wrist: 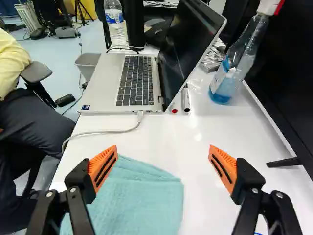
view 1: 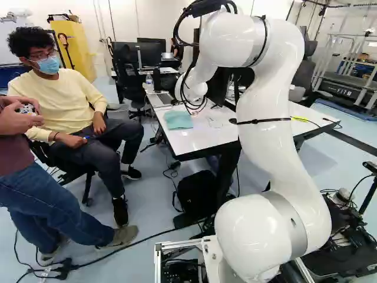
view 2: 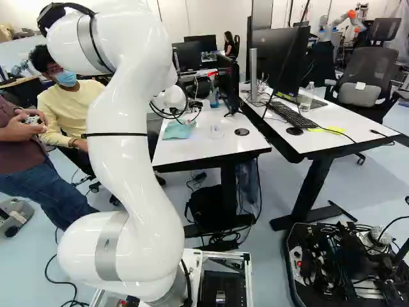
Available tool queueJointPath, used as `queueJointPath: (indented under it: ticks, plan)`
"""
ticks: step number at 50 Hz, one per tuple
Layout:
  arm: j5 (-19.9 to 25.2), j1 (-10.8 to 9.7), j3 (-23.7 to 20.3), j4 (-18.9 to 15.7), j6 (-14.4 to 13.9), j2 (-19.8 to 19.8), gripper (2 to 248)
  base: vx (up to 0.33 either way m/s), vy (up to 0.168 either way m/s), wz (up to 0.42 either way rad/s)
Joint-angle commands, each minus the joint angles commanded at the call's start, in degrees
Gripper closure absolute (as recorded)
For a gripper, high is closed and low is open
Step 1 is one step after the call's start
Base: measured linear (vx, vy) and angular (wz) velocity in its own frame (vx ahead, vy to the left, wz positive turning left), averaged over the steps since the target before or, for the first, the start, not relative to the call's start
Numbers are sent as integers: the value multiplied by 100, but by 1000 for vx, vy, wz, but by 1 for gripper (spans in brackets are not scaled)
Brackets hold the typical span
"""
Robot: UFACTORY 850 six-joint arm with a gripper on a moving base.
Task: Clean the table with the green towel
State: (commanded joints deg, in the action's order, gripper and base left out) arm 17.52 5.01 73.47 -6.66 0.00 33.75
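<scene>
In the left base view, the towel (view 1: 178,119) lies just above centre, on the table (view 1: 206,138); in the right, upper middle. In the wrist view, my claw (wrist: 163,148) stands apart, towel beneath, off to one side. I judge I'm still to grasp: centre, lower, close. One towel, one laptop (wrist: 105,78), two bottles (wrist: 227,84).

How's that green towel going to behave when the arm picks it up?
The towel looks like soft folded cloth, so it will probably sag and droop from wherever it's pinched. Its layers lie loosely stacked at one edge, so a shallow grip might lift only some and unfold it.
</scene>
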Motion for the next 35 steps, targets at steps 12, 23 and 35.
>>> queueJointPath:
  ticks: [12,23,35]
  plan:
    - [-18,49,-212,2,0,-157,3,0,0,0]
    - [101,112,-552,-97,0,-415,3,0,0,0]
    - [675,158,-939,-569,0,-713,3,0,0,0]
